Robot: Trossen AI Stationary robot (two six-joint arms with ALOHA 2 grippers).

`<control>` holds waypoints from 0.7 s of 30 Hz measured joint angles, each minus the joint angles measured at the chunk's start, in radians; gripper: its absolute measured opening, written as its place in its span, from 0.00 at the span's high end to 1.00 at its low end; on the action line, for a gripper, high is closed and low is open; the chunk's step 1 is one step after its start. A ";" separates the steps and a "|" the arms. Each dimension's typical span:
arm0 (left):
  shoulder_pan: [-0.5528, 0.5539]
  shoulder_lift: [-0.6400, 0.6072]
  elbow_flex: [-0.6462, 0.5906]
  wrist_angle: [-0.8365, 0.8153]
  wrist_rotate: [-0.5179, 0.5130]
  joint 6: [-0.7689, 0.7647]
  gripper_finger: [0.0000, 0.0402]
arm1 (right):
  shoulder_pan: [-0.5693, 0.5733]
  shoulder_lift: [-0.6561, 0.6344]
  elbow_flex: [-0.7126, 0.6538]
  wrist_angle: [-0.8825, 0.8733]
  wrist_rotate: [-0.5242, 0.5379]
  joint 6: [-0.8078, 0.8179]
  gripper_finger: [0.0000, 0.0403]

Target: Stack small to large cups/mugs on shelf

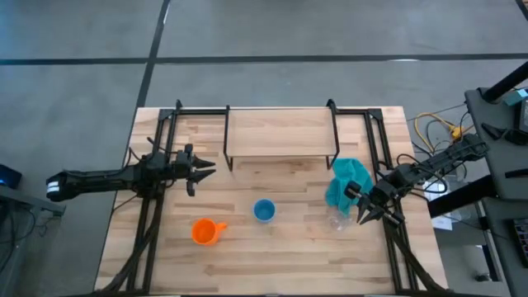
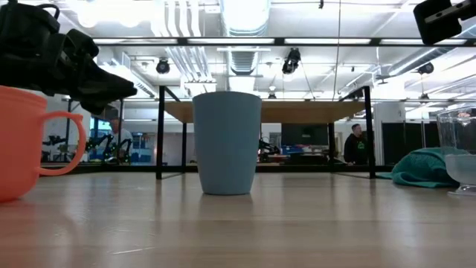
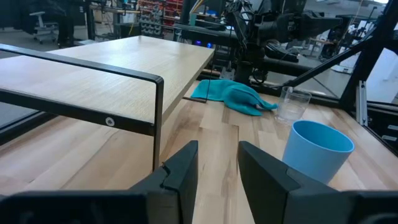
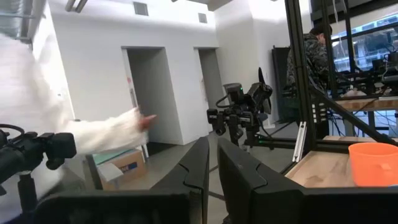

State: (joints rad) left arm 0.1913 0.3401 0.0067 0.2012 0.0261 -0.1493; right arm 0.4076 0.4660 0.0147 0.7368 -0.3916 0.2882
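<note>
left tool [image 1: 204,169] apart | right tool [image 1: 364,216] together | orange mug [image 1: 205,232] handled | blue cup [image 1: 264,211] round | clear cup [image 1: 338,221] transparent

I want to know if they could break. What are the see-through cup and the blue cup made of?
The clear cup looks like glass or hard plastic: you see the table through it. The blue cup looks like matte plastic: smooth, dull, no shine. Looks alone can't settle it.
</note>
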 joint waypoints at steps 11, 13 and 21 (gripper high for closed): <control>0.000 0.000 0.000 0.000 0.000 0.000 0.75 | 0.000 0.000 0.000 0.000 0.047 0.000 0.93; 0.000 0.000 0.000 0.000 0.000 0.000 0.75 | -0.001 0.000 0.000 0.000 0.053 0.000 0.93; 0.000 0.000 0.000 0.000 0.000 0.000 0.75 | 0.000 0.000 0.000 0.000 0.057 0.003 0.93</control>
State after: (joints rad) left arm 0.1913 0.3401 0.0067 0.2012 0.0261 -0.1493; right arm 0.4072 0.4664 0.0147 0.7372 -0.3342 0.2916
